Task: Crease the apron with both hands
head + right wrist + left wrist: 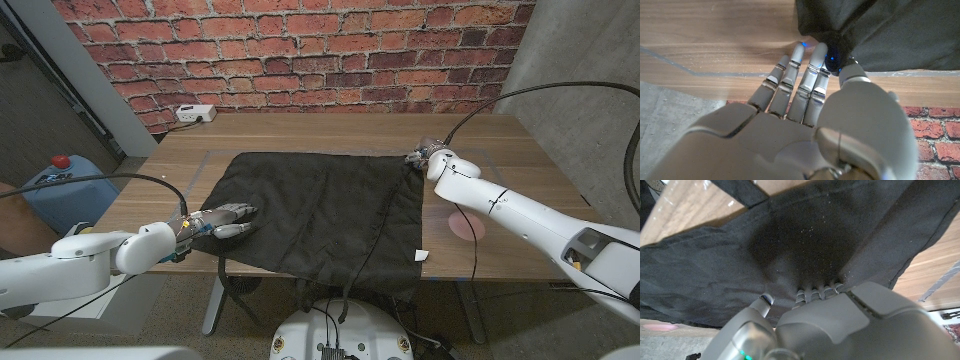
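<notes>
black apron (pixel 310 210) lies spread over the middle of the tabletop (pixel 520 160), its near hem hanging over the front edge. left hand (pixel 222 222) rests on the apron's left edge near the front-left corner, fingers pressing cloth, not gripping anything. right hand (pixel 432 160) sits at the apron's far right corner; in the right wrist view its fingers (pixel 790 75) are straight with the thumb touching the cloth corner, grip cannot be told. step looks like setup before the crease. next: secure both edges, then fold across.

A lab: brick wall (pixel 300 50), wooden table (pixel 300 135), trailing cables (pixel 520 95).
</notes>
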`<state>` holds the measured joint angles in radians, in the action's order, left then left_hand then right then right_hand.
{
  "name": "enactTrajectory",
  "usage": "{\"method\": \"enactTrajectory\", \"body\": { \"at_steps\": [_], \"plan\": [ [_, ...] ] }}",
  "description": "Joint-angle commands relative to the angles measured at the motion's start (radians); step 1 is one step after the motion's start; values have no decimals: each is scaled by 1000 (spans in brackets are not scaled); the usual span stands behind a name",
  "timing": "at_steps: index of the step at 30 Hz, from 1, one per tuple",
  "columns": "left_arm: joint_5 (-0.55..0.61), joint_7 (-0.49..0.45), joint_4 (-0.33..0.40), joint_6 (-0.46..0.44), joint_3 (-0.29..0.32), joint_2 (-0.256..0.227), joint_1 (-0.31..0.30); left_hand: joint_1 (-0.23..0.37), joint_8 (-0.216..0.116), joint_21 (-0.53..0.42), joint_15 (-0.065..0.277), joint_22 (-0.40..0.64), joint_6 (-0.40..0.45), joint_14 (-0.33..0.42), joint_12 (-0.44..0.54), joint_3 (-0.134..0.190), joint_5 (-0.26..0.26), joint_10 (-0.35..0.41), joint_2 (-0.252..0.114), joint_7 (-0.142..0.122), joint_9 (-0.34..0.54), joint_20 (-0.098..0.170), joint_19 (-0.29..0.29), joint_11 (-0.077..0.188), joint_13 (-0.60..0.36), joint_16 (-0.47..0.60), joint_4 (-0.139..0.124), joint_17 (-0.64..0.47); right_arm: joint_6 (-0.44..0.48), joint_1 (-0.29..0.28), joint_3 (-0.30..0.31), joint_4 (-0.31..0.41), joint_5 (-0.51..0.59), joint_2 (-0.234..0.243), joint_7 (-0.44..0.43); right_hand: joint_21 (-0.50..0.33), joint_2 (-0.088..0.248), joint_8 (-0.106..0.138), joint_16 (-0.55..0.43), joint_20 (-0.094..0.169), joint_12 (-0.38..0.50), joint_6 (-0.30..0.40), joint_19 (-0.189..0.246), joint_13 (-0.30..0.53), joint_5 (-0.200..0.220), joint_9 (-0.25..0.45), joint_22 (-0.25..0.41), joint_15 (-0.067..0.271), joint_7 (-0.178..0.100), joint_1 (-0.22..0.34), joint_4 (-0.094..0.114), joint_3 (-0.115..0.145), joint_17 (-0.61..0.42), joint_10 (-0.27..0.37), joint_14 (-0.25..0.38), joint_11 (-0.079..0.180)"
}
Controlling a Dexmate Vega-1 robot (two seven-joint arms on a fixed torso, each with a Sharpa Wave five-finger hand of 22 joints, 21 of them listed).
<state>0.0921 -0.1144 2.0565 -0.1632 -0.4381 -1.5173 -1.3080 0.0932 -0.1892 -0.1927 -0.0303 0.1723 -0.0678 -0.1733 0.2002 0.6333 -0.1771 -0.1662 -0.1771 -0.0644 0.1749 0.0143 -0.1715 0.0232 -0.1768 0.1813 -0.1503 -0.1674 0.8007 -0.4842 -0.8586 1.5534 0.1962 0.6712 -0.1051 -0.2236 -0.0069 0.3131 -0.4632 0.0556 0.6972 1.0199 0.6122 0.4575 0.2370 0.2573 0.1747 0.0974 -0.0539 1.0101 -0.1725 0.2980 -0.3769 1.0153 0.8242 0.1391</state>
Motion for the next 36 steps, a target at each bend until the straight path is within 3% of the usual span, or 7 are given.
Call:
{"method": "enactTrajectory", "body": {
  "at_steps": [1, 5, 13, 36],
  "plan": [
    [-4, -2, 8, -7, -3, -2, 0, -4, 4, -6, -8, 3, 2, -44, -2, 8, -3, 7, 2, 1, 3, -2, -10, 3, -1, -2, -3, -3, -23, -38, 26, -1, 9, -12, -83, -5, 7, 15, -19, 27, 21, 30, 14, 17, 7, 9, 5, 135, -9, 45, -4, 0, -17, 25, 29, 11],
    [-6, -1, 11, -8, -5, -5, -2, -4, 5, -7, -7, 3, 2, -42, -2, 9, -3, 7, 2, 1, 3, -1, -9, 2, -2, -1, -2, -3, -25, -49, 33, 7, 10, -12, -98, -5, 12, 25, -31, 37, 38, 54, 20, 24, 8, 13, 6, 138, -18, 89, -7, 5, -30, 52, 57, 22],
    [-6, -2, 13, -9, -8, -5, -2, -5, 5, -6, -7, 2, 1, -42, -2, 12, -2, 7, 3, 1, 3, -2, -8, 3, -2, -2, -2, -3, -6, -52, 36, 47, 16, -2, -93, -5, 16, 34, -39, 43, 47, 74, 22, 28, 5, 14, 7, 140, -21, 124, -5, 7, -43, 69, 80, 28],
    [-7, -1, 3, 5, -13, -3, 4, -6, 6, -6, -8, 2, 1, -40, -3, 19, -2, 8, 5, 0, 4, -1, -6, 3, -2, -3, 1, -2, 81, -49, 40, 179, 4, 27, -41, 0, 20, 39, -36, 42, 55, 74, 14, 43, -4, 19, 8, 136, -14, 146, 11, -4, -61, 63, 95, 22]
  ]
}}
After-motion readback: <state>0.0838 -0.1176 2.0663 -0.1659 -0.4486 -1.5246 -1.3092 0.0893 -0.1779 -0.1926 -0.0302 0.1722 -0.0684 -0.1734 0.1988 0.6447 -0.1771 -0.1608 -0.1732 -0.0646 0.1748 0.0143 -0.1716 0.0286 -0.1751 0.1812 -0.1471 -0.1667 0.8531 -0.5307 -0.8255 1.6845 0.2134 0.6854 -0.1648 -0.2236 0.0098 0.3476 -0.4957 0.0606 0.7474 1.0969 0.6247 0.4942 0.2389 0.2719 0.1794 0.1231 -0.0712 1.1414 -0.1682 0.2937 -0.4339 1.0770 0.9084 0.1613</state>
